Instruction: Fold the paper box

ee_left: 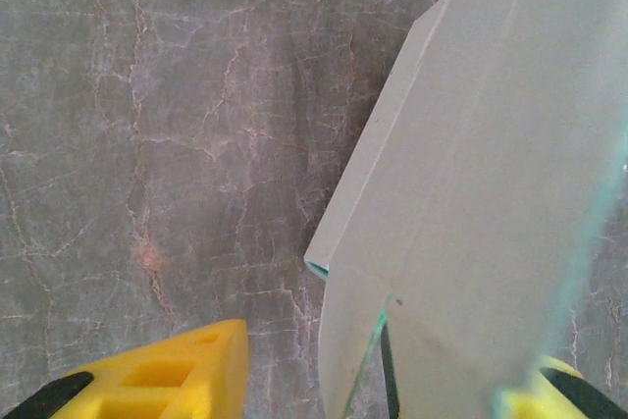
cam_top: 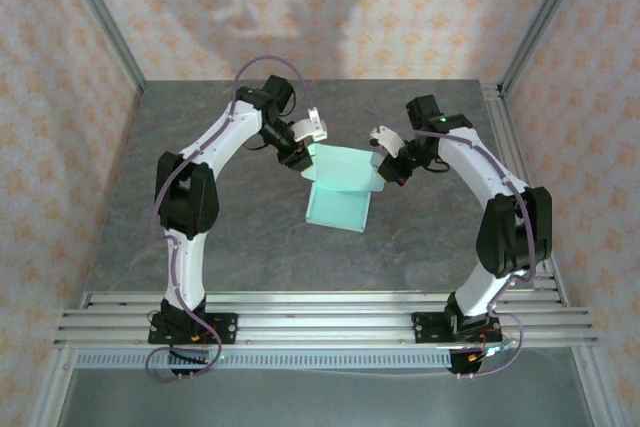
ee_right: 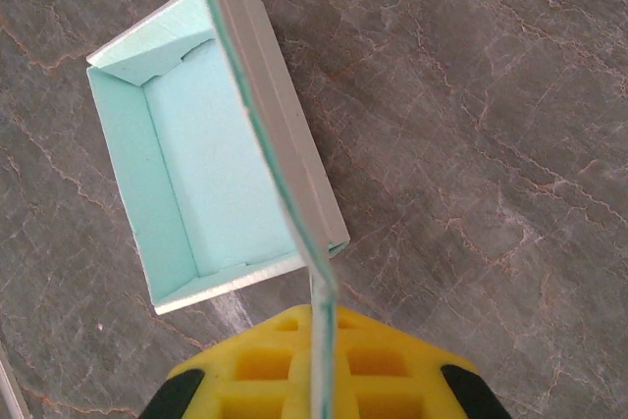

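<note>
Paper box (cam_top: pixel 338 192) sits at the middle of the table (cam_top: pixel 234 215), between the two arms, part-formed: the right wrist view shows a shallow mint tray with its walls up and its inside open, and one wide panel standing up from a long side.

The right gripper (cam_top: pixel 388 169) is clamped on the top edge of that panel, the thin card seen edge-on between its yellow fingers (ee_right: pixel 392 360). The left gripper (cam_top: pixel 300 160) straddles the opposite end of the raised card; its jaws stand apart, one finger against the card and the other clear of it, so nothing is pinched there.

The step in hand looks like taking hold of the lid panel with both grippers. The next move probably calls for the left jaws to close on the card, then for both arms to swing the panel over the tray together, evenly, so the paper box does not skid or buckle.

The table is grey, marble-veined and matt. Peach patterned walls (cam_top: pixel 330 7) enclose it, with aluminium rails (cam_top: pixel 320 312) at the near edge.
</note>
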Robot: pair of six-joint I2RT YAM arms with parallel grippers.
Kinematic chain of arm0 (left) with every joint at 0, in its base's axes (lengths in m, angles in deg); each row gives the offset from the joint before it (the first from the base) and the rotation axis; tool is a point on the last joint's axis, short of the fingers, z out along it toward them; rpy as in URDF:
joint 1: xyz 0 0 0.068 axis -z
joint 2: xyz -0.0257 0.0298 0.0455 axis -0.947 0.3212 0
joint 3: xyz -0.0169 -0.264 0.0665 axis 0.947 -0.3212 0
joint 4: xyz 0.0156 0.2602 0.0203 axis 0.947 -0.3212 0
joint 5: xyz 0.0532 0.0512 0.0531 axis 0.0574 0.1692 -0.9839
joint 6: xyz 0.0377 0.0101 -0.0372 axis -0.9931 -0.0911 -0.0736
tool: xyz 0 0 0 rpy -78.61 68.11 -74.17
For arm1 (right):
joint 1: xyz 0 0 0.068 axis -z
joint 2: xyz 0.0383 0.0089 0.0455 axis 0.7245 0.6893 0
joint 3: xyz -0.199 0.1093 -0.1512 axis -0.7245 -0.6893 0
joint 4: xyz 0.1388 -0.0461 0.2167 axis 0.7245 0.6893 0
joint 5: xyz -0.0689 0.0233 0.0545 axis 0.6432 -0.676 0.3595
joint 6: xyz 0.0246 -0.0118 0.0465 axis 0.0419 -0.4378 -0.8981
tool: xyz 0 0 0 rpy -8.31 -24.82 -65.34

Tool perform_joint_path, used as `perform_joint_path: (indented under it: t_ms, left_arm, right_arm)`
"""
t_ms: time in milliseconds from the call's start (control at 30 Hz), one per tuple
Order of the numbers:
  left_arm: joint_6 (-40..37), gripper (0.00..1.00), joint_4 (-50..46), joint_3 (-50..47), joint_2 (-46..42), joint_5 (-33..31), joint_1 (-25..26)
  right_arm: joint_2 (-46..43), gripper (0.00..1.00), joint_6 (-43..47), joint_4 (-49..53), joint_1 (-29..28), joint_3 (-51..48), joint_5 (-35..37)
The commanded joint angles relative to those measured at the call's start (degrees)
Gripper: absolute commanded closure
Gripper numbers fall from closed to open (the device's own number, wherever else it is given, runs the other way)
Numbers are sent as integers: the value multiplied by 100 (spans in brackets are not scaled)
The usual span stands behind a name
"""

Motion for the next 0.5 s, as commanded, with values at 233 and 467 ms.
perform_joint_path:
  t_ms: [233, 467]
  left_arm:
    - [-109, 73, -185, 136, -385, 352, -46]
    - [-174, 75, -319, 171, -217, 257, -46]
  right_arm:
    - [-65, 100, 45, 127, -30, 34, 18]
    - [-82, 100, 46, 162, -30, 68, 30]
